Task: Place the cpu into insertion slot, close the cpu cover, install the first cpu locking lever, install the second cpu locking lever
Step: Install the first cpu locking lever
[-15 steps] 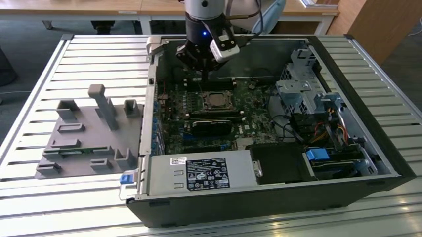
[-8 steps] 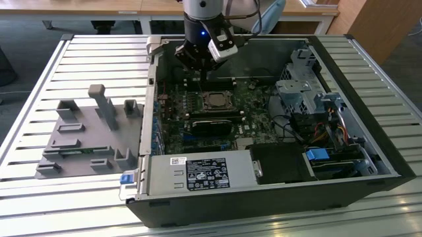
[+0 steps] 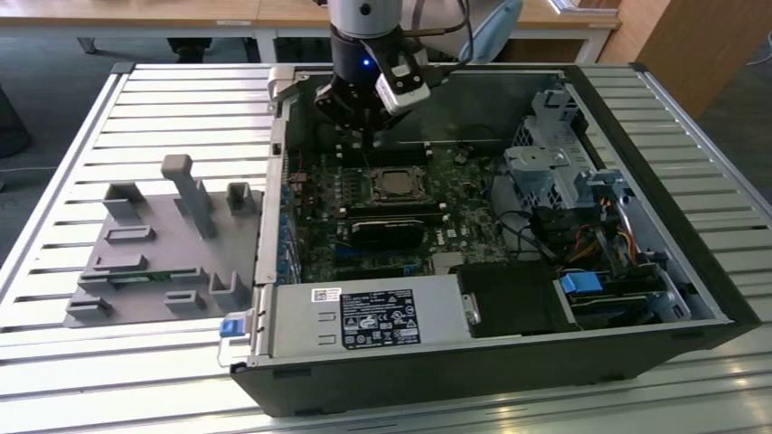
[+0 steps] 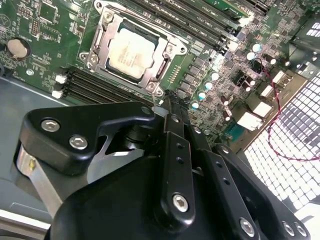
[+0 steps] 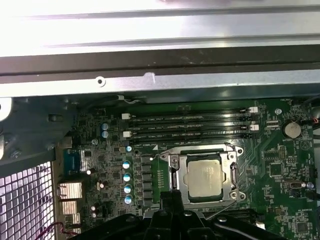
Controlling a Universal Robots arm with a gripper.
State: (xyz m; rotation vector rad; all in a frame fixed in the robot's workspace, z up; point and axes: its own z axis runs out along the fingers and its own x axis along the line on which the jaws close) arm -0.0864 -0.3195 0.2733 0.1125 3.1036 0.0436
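You: cpu [image 5: 204, 178] seated in insertion slot [image 5: 185, 182], cpu cover [image 5: 233, 171] down around it. Gripper [image 4: 168, 97] closed, empty, tip just beside slot edge. Locking levers: latched or not, cannot tell.

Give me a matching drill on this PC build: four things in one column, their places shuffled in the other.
1 cpu
2 gripper
3 power supply box
4 grey fixture

A outside the case, at the exterior view's left
B on the motherboard, framed by silvery metal
C hanging over the motherboard
D inside the case, black label up

Pairs: 1-B, 2-C, 3-D, 4-A
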